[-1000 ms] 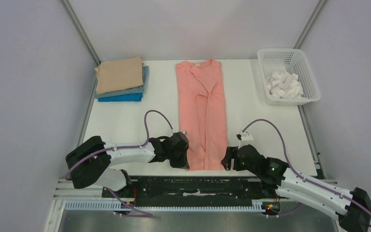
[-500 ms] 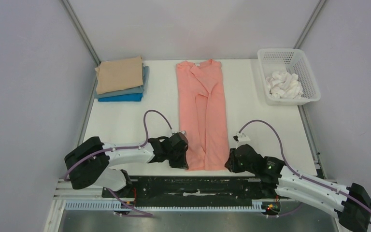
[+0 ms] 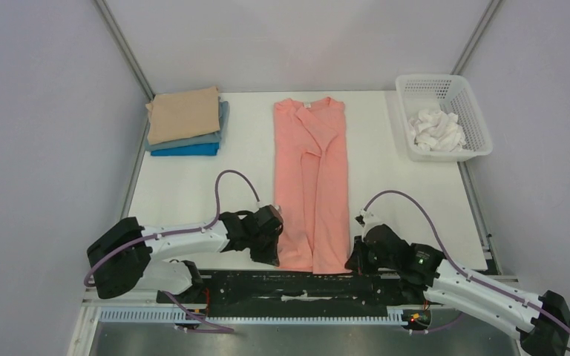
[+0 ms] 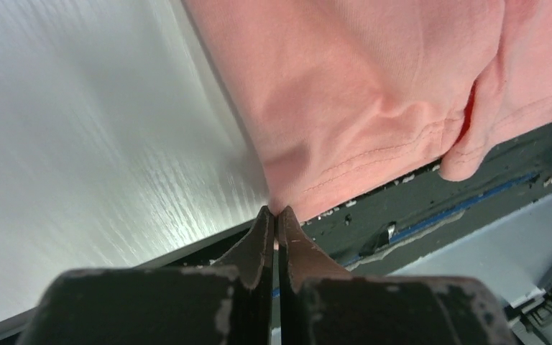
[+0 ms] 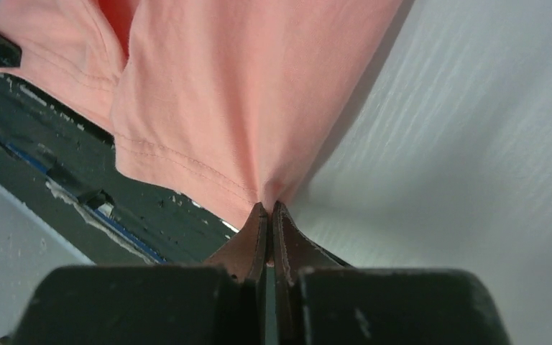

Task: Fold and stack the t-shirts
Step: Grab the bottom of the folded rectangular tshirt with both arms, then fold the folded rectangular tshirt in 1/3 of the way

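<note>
L gripper (image 4: pixel 276 215), R gripper (image 5: pixel 269 210): fingers pinched tight on pink shirt (image 3: pixel 312 178) hem corners, hem overhanging table (image 3: pixel 185 193) near edge. Bare top each side; folded stack (image 3: pixel 185 122) far-L, basket (image 3: pixel 456 89) far-R.

A white plastic mesh basket (image 3: pixel 478 126) is set at the far right corner of a white table (image 3: pixel 185 185), and a heap of crumpled white cloths (image 3: pixel 436 130) is held inside it. The table is enclosed by pale grey walls (image 3: pixel 297 41) on 3 sides, with 2 aluminium posts (image 3: pixel 123 49) seen at the far corners. Along the near edge a scuffed black strip (image 3: pixel 304 285) is laid, and a white slotted cable duct (image 3: pixel 267 315) is run just in front of it; a faint wood grain is shown on the tabletop in both wrist views.
</note>
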`<state>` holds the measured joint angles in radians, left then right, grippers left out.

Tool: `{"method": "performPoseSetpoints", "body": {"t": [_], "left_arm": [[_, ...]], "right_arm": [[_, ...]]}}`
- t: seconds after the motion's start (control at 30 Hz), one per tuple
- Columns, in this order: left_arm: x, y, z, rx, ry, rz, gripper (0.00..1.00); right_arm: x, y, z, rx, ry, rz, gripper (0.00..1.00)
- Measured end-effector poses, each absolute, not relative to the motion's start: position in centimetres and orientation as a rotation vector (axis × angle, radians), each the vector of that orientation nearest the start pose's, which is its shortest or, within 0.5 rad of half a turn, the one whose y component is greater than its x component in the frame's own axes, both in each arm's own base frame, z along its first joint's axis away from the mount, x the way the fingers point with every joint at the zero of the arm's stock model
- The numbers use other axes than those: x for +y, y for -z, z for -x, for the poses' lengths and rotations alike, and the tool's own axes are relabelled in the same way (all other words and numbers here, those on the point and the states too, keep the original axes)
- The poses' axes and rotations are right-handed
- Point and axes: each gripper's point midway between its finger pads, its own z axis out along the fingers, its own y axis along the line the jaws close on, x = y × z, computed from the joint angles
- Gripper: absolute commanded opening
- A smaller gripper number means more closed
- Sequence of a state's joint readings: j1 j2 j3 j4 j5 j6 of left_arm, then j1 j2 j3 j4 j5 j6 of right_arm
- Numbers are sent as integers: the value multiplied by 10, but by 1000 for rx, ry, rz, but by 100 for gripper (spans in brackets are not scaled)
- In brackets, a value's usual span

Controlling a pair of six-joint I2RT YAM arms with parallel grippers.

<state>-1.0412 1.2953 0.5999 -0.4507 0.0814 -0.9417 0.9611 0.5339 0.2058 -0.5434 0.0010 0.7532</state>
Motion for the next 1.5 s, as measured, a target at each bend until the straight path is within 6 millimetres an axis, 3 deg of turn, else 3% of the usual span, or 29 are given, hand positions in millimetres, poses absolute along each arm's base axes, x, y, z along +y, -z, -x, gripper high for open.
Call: {"method": "performPoseSetpoints", "body": {"t": [0.23,0.43,0.57,0.67,0.83,1.07,1.27,1.5], "left_arm": [[-245,-27,-68,2968,682,-243,2],[-257,-51,-83,2865,744,-249,2],[-280,-77,-119,2766,768,-221,2],[-285,-86,-154,2721,752,-140,2],[-268,-87,-209,2678,689,11,2],[-249,-90,-276,2604,670,171,2],[-261,-87,-316,2593,693,178,2],[-251,-81,-351,2583,656,202,2]], "right_arm": [[172,-16,-63,2599,-832,359,0],[178,-46,-89,2475,-782,359,0],[185,-64,-112,2393,-729,342,0],[183,-73,-133,2349,-624,306,0],[180,-95,-181,2235,-468,216,0],[179,-124,-249,2124,-383,131,0],[178,-131,-293,2098,-337,131,0],[181,-132,-330,2102,-321,175,0]]}}
